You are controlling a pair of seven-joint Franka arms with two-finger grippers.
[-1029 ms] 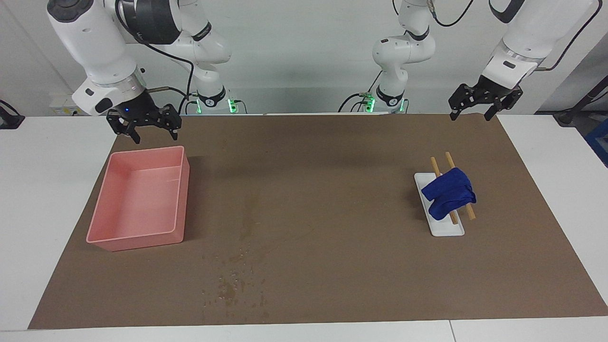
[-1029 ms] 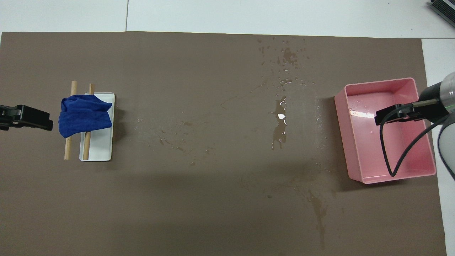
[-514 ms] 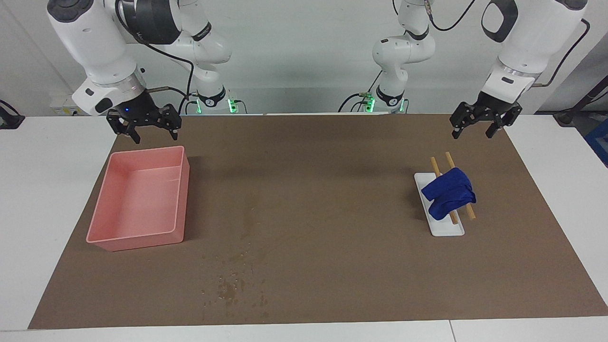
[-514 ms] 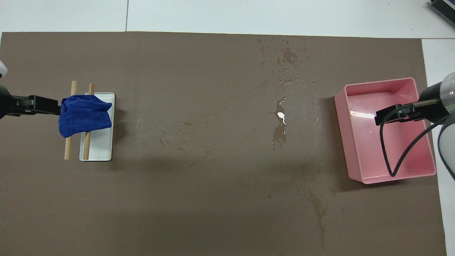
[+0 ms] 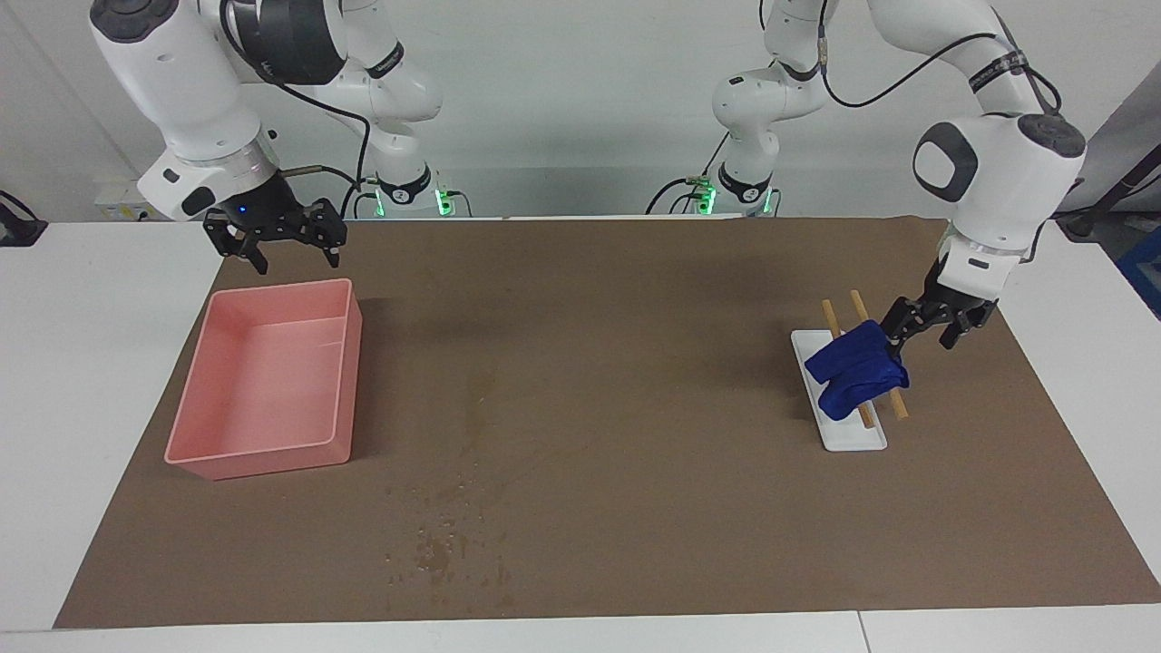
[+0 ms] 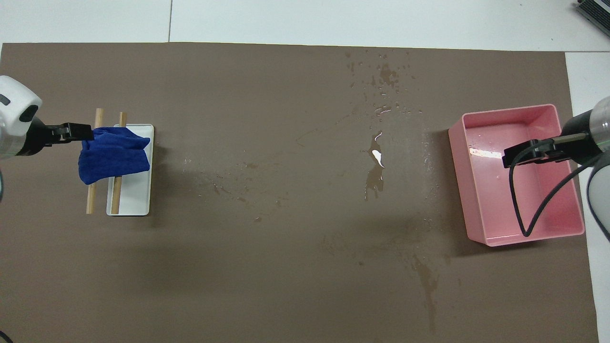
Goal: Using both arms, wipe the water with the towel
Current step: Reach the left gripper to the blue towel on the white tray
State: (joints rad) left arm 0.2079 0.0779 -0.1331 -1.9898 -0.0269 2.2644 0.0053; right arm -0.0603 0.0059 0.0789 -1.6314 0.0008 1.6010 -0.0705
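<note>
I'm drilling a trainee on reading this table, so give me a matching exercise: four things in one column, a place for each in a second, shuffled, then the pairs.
Things:
1. blue towel
2. pink bin
3. water
4. right gripper

Places:
A. spattered on the brown mat
B. draped over two wooden sticks on a white tray
C. up over the bin
D. at the right arm's end of the mat

Pairs: 1-B, 2-D, 3-A, 4-C

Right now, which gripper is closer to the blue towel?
Left. The left gripper is open right at the towel; the right gripper waits open over the pink bin.
</note>
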